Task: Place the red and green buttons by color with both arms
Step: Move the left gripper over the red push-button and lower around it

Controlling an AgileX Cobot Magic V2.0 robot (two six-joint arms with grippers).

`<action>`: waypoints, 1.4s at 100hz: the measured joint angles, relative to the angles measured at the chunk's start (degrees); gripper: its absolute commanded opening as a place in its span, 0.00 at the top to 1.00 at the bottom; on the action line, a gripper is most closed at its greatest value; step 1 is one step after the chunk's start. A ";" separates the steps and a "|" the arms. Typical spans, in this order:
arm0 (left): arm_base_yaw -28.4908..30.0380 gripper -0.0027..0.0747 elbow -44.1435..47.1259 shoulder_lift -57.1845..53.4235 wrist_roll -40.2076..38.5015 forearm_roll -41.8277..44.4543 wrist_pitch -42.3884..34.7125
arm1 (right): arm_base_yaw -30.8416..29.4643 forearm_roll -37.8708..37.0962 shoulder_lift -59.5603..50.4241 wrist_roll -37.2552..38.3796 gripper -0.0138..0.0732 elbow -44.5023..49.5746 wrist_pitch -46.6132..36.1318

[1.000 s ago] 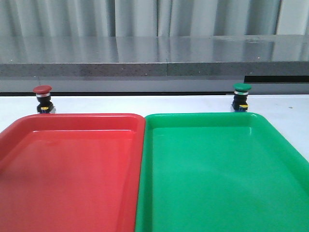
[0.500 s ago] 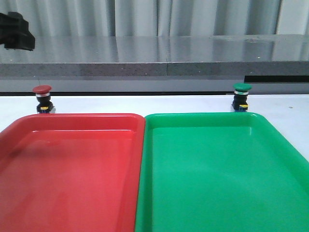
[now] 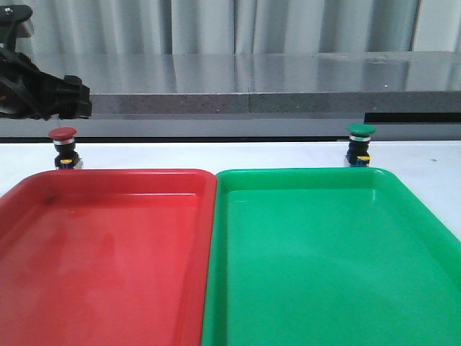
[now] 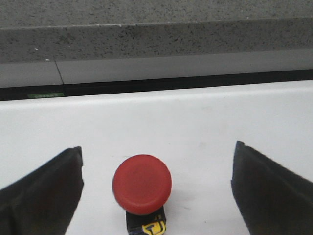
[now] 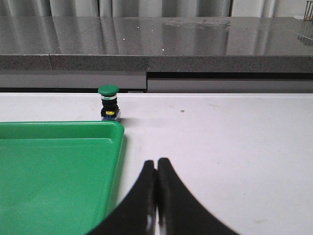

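Observation:
The red button stands upright on the white table behind the red tray, at the far left. My left gripper hangs just above it, open; in the left wrist view the red cap lies between the wide-apart fingers, nearer one of them. The green button stands behind the green tray at the far right, also seen in the right wrist view. My right gripper is shut and empty, over the table beside the green tray, well short of the green button.
A grey stone ledge runs along the back of the table behind both buttons. The two trays sit side by side, touching, and fill the near part of the table. White table lies to the right of the green tray.
My left arm has come in from the upper left and moved down and right, now just above the red button. The buttons and trays have not moved.

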 measured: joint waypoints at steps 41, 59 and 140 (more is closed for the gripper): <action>-0.13 0.21 -5.74 7.17 0.00 0.00 -0.39 | 0.00 0.00 0.00 0.00 0.92 0.00 0.00; -0.13 0.21 -5.99 8.43 0.00 0.00 -0.39 | 0.00 0.00 0.00 0.00 0.92 0.00 0.00; 0.40 0.45 -6.01 8.80 0.00 -0.10 1.21 | 0.00 0.00 0.00 0.00 0.92 0.00 0.00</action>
